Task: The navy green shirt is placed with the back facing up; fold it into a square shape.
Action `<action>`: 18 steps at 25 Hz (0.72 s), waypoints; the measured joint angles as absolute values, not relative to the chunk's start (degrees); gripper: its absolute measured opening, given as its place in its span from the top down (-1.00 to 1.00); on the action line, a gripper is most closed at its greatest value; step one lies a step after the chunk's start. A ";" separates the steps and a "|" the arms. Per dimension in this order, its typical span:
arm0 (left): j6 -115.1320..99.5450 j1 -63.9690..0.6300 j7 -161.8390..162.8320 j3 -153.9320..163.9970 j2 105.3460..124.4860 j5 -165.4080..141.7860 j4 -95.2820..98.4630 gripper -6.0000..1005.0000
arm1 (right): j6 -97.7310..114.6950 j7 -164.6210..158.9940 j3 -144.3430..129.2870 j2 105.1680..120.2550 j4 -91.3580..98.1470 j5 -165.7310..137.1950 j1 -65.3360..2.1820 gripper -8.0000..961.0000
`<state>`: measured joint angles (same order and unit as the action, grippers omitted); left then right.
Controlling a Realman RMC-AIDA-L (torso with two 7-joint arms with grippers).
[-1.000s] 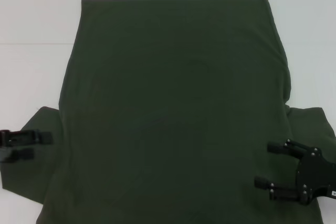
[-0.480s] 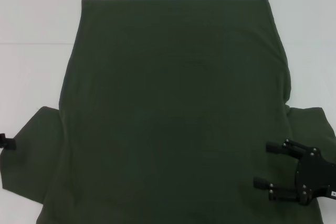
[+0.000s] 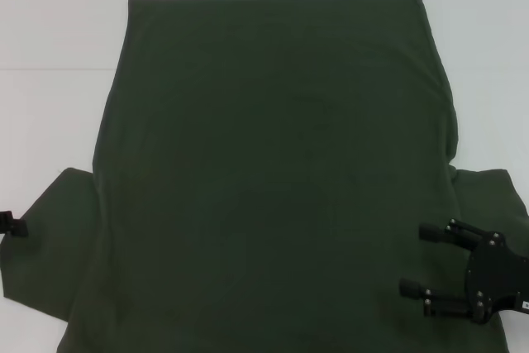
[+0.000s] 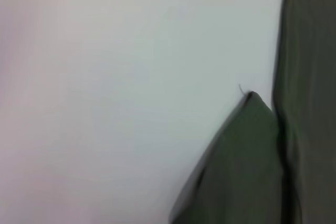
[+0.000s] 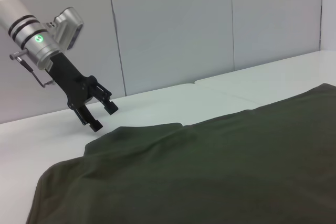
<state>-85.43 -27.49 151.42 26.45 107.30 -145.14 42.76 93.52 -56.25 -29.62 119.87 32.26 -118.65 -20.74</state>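
Observation:
The navy green shirt (image 3: 273, 171) lies flat on the white table (image 3: 50, 105), plain side up, hem at the far end and both short sleeves spread near me. My right gripper (image 3: 420, 260) hovers open over the shirt's right side beside the right sleeve (image 3: 488, 196). Of the left gripper, only one fingertip (image 3: 11, 223) shows at the picture's left edge, by the left sleeve (image 3: 54, 237). The right wrist view shows the left gripper (image 5: 103, 117) open and raised just above the table, beyond that sleeve (image 5: 136, 132). In the left wrist view only the sleeve's corner (image 4: 247, 161), a strip of the shirt's body and bare table appear.
White table surface surrounds the shirt on the left, right and far sides. A pale panelled wall (image 5: 173, 30) stands behind the table in the right wrist view.
The left gripper has pulled back leftwards off the left sleeve, almost out of the head view. The right gripper has hardly moved. The shirt lies as before.

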 joint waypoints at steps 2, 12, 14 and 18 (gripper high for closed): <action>-84.68 -27.57 151.43 26.65 107.23 -145.35 42.32 -0.86 | 93.52 -56.25 -29.62 119.87 32.30 -118.67 -20.74 -0.96; -82.78 -27.68 150.81 26.98 107.57 -146.47 41.25 -0.86 | 93.81 -56.25 -29.62 119.87 32.35 -118.63 -20.83 -0.96; -82.75 -27.68 150.63 26.99 107.64 -146.48 41.23 -0.86 | 93.82 -56.25 -29.62 119.87 32.35 -118.64 -20.83 -0.96; -82.69 -27.69 150.20 26.99 107.88 -146.47 41.21 -0.86 | 93.94 -56.25 -29.62 119.87 32.35 -118.67 -20.83 -0.96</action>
<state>-82.69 -27.69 150.20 26.98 107.88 -146.47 41.21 93.94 -56.25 -29.62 119.87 32.35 -118.67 -20.83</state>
